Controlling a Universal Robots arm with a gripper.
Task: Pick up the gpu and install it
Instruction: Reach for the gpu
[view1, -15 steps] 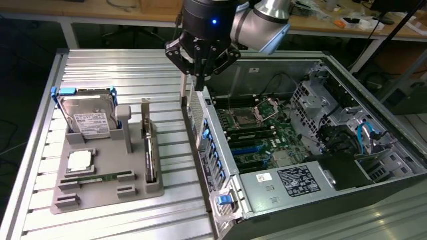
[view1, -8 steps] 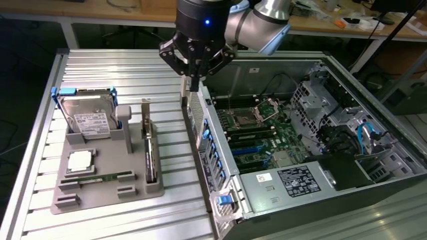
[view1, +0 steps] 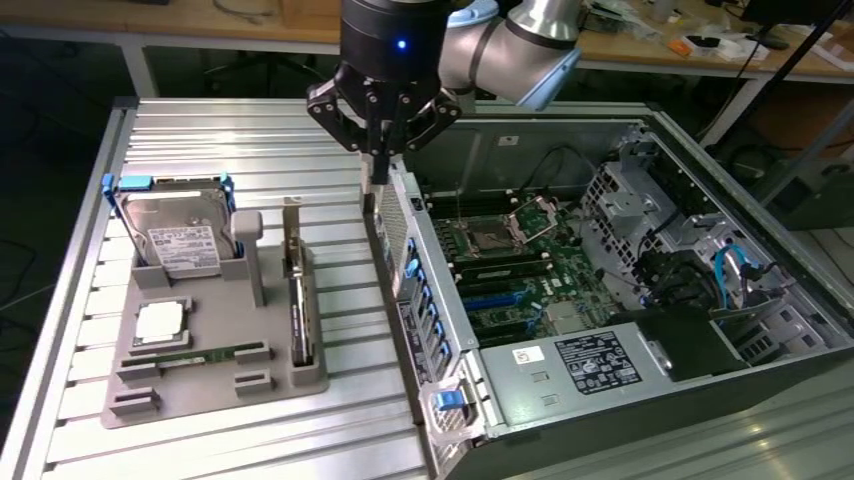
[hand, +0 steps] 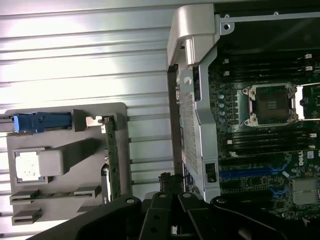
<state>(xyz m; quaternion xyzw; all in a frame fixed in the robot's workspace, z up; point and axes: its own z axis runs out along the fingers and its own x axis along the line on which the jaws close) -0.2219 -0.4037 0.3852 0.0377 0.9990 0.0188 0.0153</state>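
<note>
The claw hangs shut and empty above the surface, between the computer case and, on the exterior view's left, the gpu standing on edge in its gray tray.

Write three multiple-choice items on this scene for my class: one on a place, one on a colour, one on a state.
1. Where is the gpu?
A. in the tray
B. on the floor
C. held in the air

2. What colour are the rails on the hard drive?
A. red
B. blue
C. yellow

3. How is the gripper?
A. open
B. shut on the gpu
C. shut, holding nothing

Answers:
1 A, the gpu stands on edge in the grey tray.
2 B, blue rails flank the hard drive.
3 C, its fingers meet with nothing between them.
</note>
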